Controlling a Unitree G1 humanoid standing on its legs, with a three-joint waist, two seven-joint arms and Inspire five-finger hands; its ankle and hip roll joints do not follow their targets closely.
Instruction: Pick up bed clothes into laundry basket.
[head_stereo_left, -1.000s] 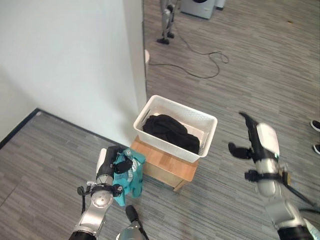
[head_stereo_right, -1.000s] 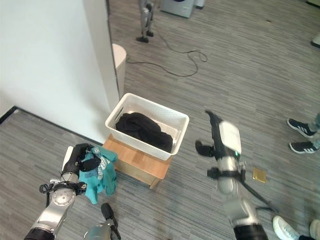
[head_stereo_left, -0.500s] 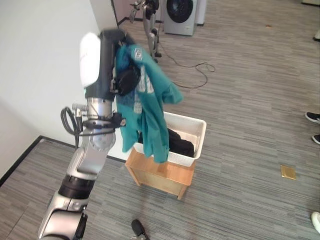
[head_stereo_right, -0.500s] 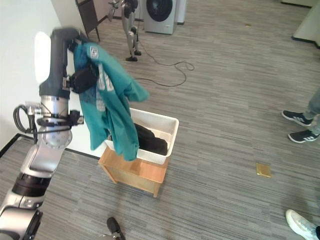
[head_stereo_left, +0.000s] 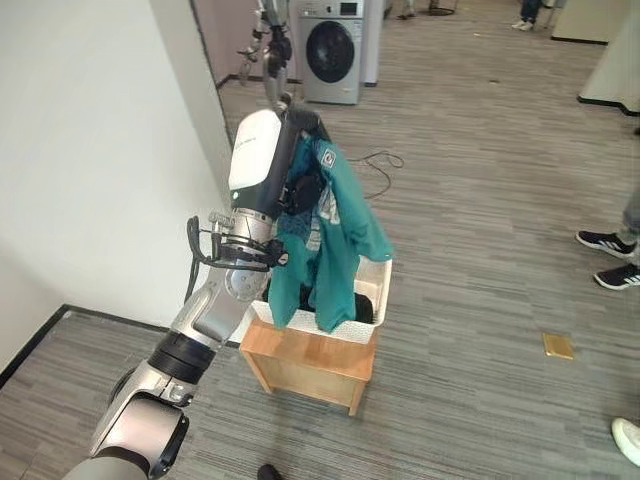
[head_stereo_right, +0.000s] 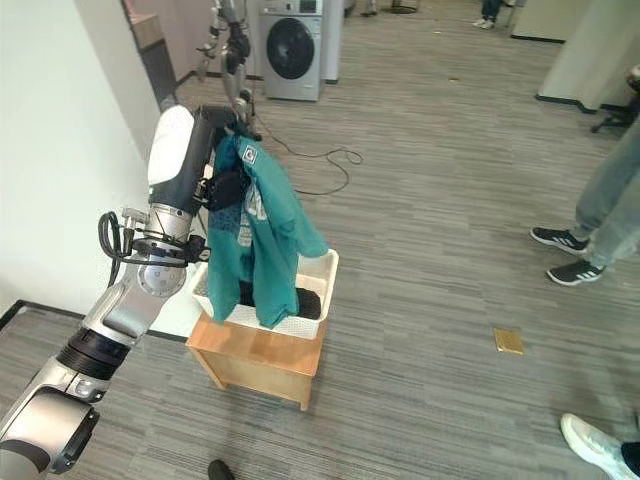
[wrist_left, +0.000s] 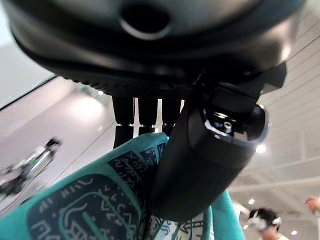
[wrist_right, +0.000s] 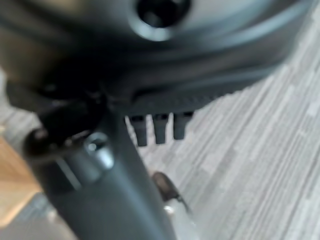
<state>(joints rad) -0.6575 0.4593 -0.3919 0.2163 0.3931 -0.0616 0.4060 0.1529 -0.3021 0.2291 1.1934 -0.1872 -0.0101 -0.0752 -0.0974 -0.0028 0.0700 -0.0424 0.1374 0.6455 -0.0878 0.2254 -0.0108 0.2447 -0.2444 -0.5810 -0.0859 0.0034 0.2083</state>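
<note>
Grey striped plank floor runs under me to one washing machine (head_stereo_left: 334, 48) beyond my left hand (head_stereo_left: 300, 185), a white wall (head_stereo_left: 90, 150) beside it. That hand is curled round one teal shirt (head_stereo_left: 335, 235), raised over one white laundry basket (head_stereo_left: 375, 300) on one wooden stool (head_stereo_left: 310, 362). The shirt hides most of the basket and its dark clothes (head_stereo_left: 362, 303); my right hand's (wrist_right: 155, 127) fingers hang relaxed above the floor.

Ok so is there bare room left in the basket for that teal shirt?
Partly. The white basket already holds dark clothes, and the teal shirt in the left hand hangs across its near side. Its far right rim looks barest. The wooden stool has only a narrow free front strip.
</note>
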